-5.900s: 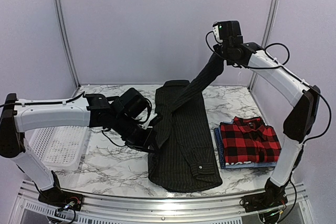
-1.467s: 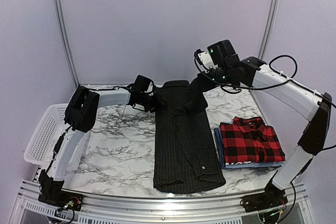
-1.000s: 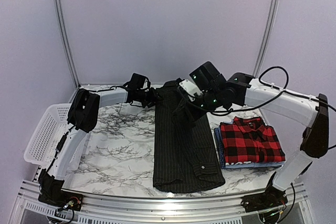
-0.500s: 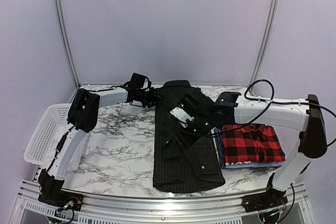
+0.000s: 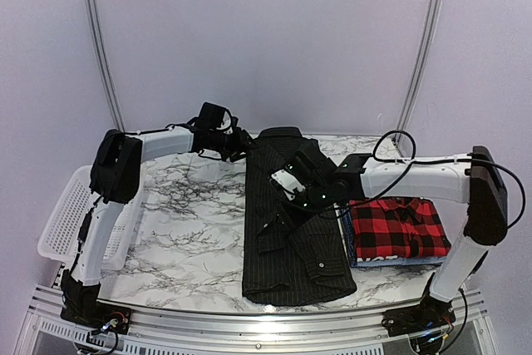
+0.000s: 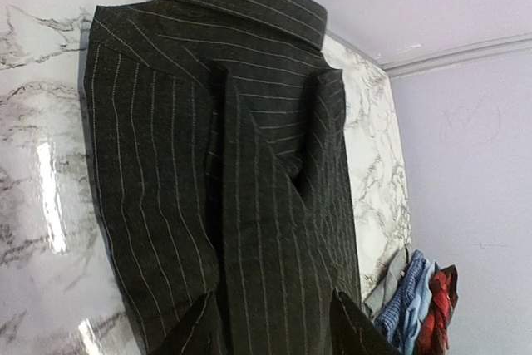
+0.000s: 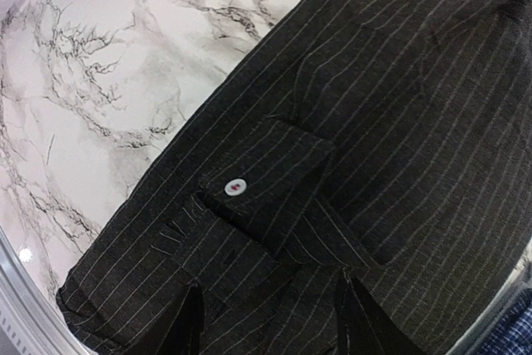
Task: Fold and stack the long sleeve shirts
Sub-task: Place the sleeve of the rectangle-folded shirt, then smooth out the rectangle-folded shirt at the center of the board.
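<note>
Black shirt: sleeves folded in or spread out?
Folded in. Both sleeves lie on the shirt body, cuff on top; none trail onto the table.

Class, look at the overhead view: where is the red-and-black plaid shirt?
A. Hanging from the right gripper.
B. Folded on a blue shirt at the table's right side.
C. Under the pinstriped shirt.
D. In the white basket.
B: the plaid shirt lies folded on the blue shirt, whose edge shows beside it.

Three shirts: one black pinstripe (image 5: 291, 230), one red plaid (image 5: 399, 226), one blue (image 5: 346, 235); one white basket (image 5: 55, 226)
</note>
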Available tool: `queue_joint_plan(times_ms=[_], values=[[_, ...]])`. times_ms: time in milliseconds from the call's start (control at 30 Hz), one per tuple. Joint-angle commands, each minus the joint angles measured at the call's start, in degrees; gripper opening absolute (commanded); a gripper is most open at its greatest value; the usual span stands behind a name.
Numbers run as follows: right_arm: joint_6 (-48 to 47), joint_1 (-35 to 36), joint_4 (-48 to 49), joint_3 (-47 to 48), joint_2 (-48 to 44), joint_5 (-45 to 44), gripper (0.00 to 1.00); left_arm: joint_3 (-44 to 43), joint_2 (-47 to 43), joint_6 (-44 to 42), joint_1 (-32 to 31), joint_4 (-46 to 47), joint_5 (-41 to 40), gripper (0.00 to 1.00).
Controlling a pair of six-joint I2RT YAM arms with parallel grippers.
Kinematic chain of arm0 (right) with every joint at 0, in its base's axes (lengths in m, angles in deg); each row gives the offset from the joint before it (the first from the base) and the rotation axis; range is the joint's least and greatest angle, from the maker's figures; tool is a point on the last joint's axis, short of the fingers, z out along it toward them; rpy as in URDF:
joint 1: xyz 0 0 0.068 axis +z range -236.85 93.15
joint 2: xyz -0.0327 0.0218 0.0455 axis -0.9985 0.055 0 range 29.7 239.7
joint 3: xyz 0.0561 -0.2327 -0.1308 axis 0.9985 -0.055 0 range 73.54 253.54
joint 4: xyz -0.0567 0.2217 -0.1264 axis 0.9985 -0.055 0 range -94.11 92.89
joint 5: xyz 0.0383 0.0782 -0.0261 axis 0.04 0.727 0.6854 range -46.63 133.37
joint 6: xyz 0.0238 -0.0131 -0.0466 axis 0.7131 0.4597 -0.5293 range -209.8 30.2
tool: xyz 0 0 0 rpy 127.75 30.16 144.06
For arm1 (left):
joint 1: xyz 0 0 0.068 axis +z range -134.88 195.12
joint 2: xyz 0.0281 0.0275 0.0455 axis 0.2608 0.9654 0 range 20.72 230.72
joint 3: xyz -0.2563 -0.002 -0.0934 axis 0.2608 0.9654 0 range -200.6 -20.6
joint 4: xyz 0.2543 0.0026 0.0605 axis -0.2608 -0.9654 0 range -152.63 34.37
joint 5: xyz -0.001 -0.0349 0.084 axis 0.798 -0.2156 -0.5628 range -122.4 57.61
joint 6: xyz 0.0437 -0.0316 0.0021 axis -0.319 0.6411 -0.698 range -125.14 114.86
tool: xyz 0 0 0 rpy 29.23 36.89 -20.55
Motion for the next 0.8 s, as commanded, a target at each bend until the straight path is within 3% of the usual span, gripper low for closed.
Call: queue_joint_plan(times_ms=[0,367,533,767], values=[[3.5,-0.9,7.57,-1.46,1.43,5.57,0.47,7.54,-10.67,-2.86,-0.27,-0.27,1.8,0.48],[10.15,-1.54,15.81,-8.89,0.02,7.58,0.42,33.7,-29.29,-9.49,-6.54,-1.2,-1.47,0.48],[12.64,-1.62,18.06,-12.6,0.17,11.09,0.39,37.64,-31.45,-11.56,-11.42,-3.87,-5.73,0.46],[14.51,-1.62,21.32,-15.26,0.11,12.95,0.39,38.71,-31.16,-10.78,-13.55,-3.86,-6.42,0.46]])
